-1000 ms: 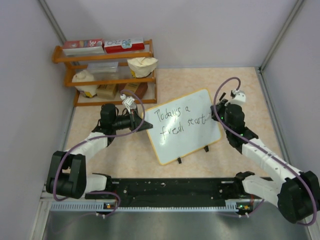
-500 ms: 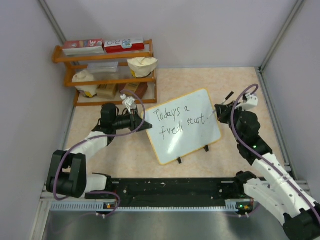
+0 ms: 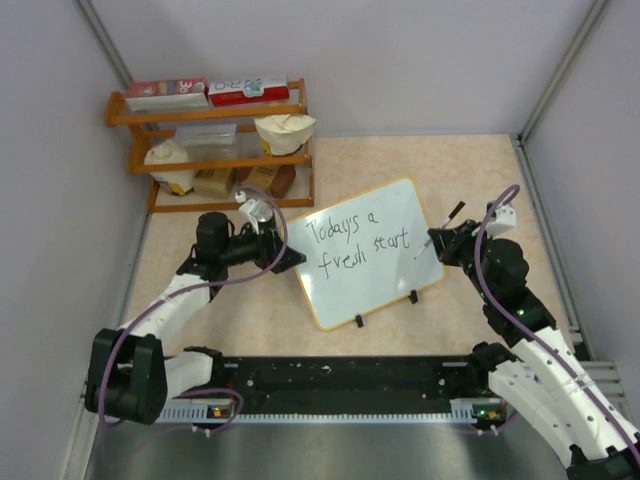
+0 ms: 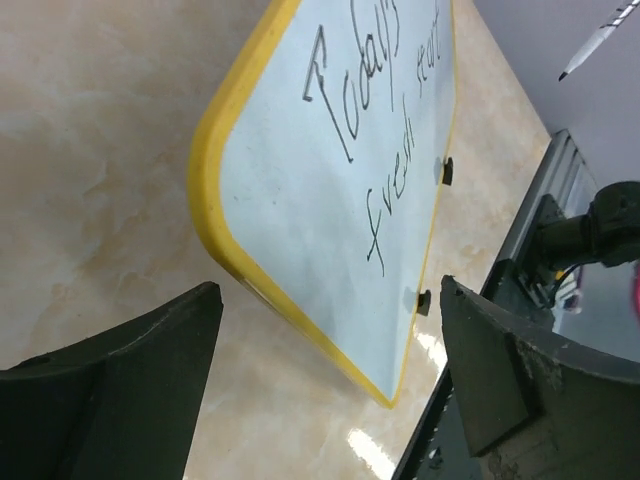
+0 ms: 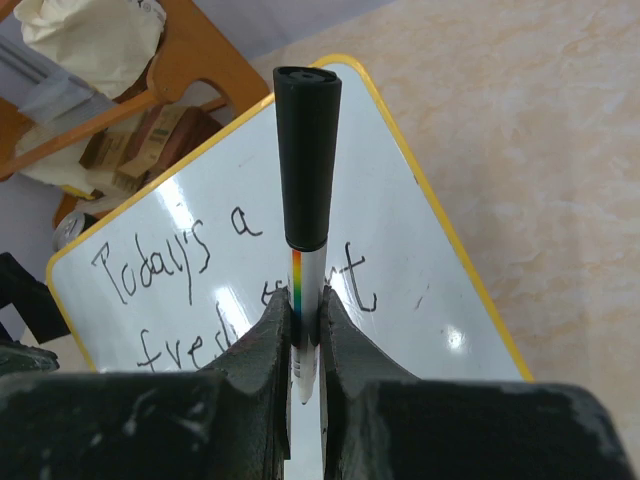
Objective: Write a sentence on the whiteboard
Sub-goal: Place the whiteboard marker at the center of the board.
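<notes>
Left tool (image 3: 288, 254) stands with its jaws spread wide and nothing between them. From its own camera (image 4: 328, 290) the two dark fingers (image 4: 120, 400) frame the yellow-rimmed corner of the whiteboard (image 4: 300, 230), which lies just ahead of the fingertips and clear of both.

From above, the whiteboard (image 3: 375, 290) stands tilted near the middle of the tabletop (image 3: 460, 160), propped on two small black clip feet (image 3: 358, 321) at its near edge. It sits between the two arms. The left tool is just beside its left edge and the right tool (image 3: 444, 241) just beside its right edge.

The sentence (image 3: 355, 240) runs across the upper part of the board in two lines of thin black handwriting, "Today's a" above "fresh start". It also shows in the left wrist view (image 4: 380, 130) and, partly hidden, in the right wrist view (image 5: 190, 260).

The right tool (image 5: 305, 325) is clamped on a marker (image 5: 307, 140), its black end pointing away from the wrist. The whiteboard (image 5: 420, 270) lies behind it. In the left wrist view the marker (image 4: 598, 38) shows clear of the board. From above, the marker (image 3: 424, 246) slants over the board's right edge, near the end of "start".

A wooden shelf (image 3: 210, 110) with boxes and bags stands at the back left.
</notes>
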Controlling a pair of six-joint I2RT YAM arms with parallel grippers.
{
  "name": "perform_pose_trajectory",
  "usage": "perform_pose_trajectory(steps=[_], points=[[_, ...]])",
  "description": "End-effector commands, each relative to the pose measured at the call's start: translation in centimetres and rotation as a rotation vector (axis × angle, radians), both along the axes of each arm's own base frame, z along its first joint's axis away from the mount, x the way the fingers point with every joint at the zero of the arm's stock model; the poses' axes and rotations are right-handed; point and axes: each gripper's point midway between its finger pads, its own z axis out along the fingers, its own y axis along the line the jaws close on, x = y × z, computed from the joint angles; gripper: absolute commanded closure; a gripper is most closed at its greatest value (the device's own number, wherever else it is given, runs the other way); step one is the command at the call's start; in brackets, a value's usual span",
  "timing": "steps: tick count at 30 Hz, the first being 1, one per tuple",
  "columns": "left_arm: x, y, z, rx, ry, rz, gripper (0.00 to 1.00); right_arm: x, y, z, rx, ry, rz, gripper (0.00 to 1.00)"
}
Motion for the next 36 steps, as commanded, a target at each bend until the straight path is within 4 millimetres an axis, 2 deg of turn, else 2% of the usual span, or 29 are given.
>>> perform_pose_trajectory(steps=[1, 6, 7, 9, 10, 12, 14, 17, 20, 23, 24, 26, 31, 36], points=[[-0.3, 0.7, 1.9, 0.018, -0.093, 0.055, 0.01, -1.3, 0.1, -0.1, 0.034, 0.02, 0.025, 1.0], [-0.3, 2.4, 2.3, 0.065, -0.097, 0.178, 0.01, -2.8, 0.8, -0.2, 0.056, 0.053, 0.087, 1.0], [-0.4, 2.8, 2.9, 0.067, -0.12, 0.206, 0.01, -3.0, 0.9, -0.5, 0.065, 0.068, 0.089, 1.0], [-0.2, 3.9, 2.6, 0.103, -0.108, 0.284, 0.01, -3.9, 1.4, -1.4, 0.071, 0.116, 0.132, 1.0], [-0.3, 4.4, 3.1, 0.106, -0.128, 0.312, 0.01, -4.3, 1.6, -1.9, 0.075, 0.136, 0.143, 1.0], [-0.2, 5.4, 3.1, 0.133, -0.131, 0.374, 0.01, -5.0, 1.8, -3.5, 0.076, 0.194, 0.163, 1.0], [-0.3, 6.3, 3.8, 0.14, -0.16, 0.431, 0.01, -5.8, 2.4, -4.6, 0.102, 0.239, 0.19, 1.0], [-0.4, 7.0, 5.1, 0.12, -0.208, 0.484, 0.01, -6.8, 3.0, -7.2, 0.158, 0.336, 0.204, 1.0], [-0.6, 7.8, 6.5, 0.103, -0.239, 0.54, 0.01, -8.3, 3.5, -11.2, 0.221, 0.468, 0.207, 0.99], [-0.8, 8.3, 7.9, 0.09, -0.269, 0.573, 0.01, -9.0, 3.5, -13.2, 0.272, 0.529, 0.178, 0.98], [-0.9, 8.3, 8.3, 0.085, -0.277, 0.573, 0.01, -9.3, 3.4, -14.5, 0.283, 0.562, 0.159, 0.97], [-1.2, 8.4, 9.2, 0.079, -0.29, 0.576, 0.01, -9.5, 2.9, -16.0, 0.279, 0.582, 0.127, 0.93], [-1.8, 8.8, 11.4, 0.074, -0.332, 0.589, 0.01, -9.7, 2.0, -18.4, 0.274, 0.641, 0.049, 0.83], [-2.2, 9.3, 12.5, 0.075, -0.366, 0.61, 0.01, -9.9, 1.8, -19.4, 0.262, 0.692, 0.027, 0.73]])
